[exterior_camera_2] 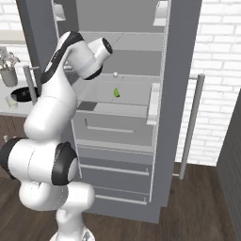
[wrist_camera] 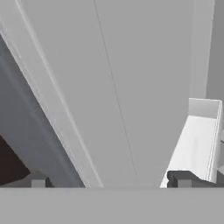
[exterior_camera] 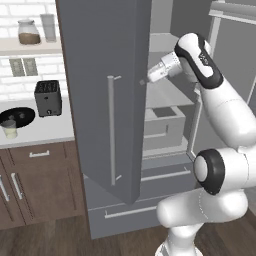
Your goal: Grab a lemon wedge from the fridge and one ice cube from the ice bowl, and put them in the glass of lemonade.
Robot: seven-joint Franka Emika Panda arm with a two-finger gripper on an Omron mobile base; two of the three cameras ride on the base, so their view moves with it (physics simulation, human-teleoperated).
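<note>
The lemon wedge (exterior_camera_2: 116, 93), small and yellow-green, lies on a pale shelf (exterior_camera_2: 127, 96) inside the fridge (exterior_camera_2: 181, 70), about midway across the shelf and apart from the arm. Both fridge doors stand open: in the left base view the left door (exterior_camera: 107, 90) swings toward the camera with its long bar handle (exterior_camera: 111, 130), and in the right base view the right door carries a white door bin (exterior_camera_2: 154, 104) on its inner face. Below the shelf sits a grey drawer (exterior_camera_2: 113, 127).

The hand (wrist_camera: 109, 181) is in front of the fridge, at the level above the wedge's shelf; its 2 dark fingertips (wrist_camera: 181, 179) stand wide apart with nothing between them, facing the inner face of the left door.

To the left of the fridge, on the surface (exterior_camera: 45, 131), the black ice bowl (exterior_camera: 17, 116) sits beside a toaster (exterior_camera: 48, 98). The glass of lemonade (exterior_camera: 10, 129) stands just in front of the bowl.
</note>
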